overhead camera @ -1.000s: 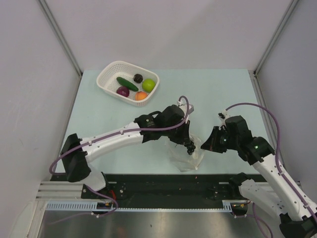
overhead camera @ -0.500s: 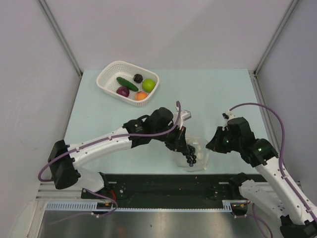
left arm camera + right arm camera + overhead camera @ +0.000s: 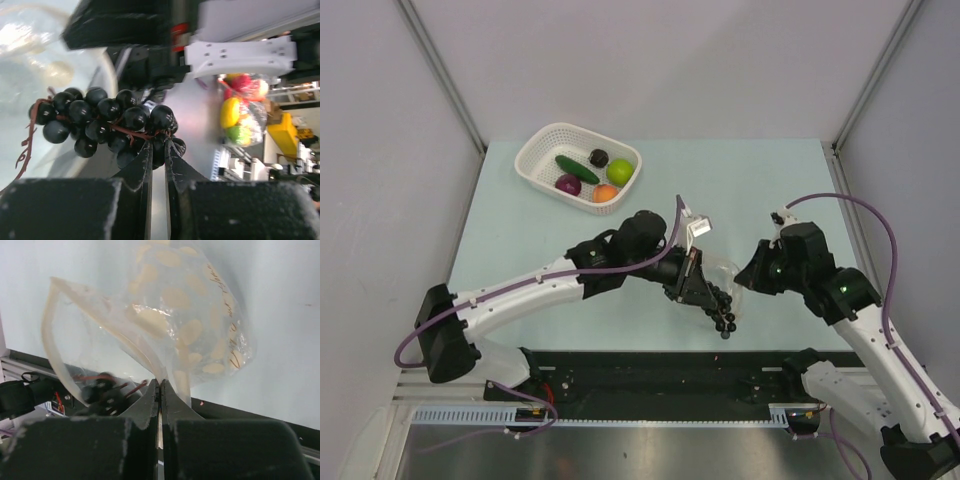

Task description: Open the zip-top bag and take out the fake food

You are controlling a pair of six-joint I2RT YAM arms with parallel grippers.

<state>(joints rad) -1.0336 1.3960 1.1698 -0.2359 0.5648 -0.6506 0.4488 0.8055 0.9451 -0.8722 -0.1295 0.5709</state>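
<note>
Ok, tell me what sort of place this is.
Likely a robotics lab test cell: left arm and right arm mounted at a pale table, plain white panel walls around it, toy food in a white basket.

The pale blue-green table point(image 3: 770, 180) carries a white perforated basket point(image 3: 528, 168), standing well beyond the left gripper point(image 3: 705, 293) and off to its left. The basket sits flat, farther still from the right gripper point(image 3: 742, 284).

The only writing I can find is a thin gold cursive line point(image 3: 231, 315) on the clear, crinkly, polka-dotted plastic zip-top bag point(image 3: 190, 325); I cannot read it.
</note>
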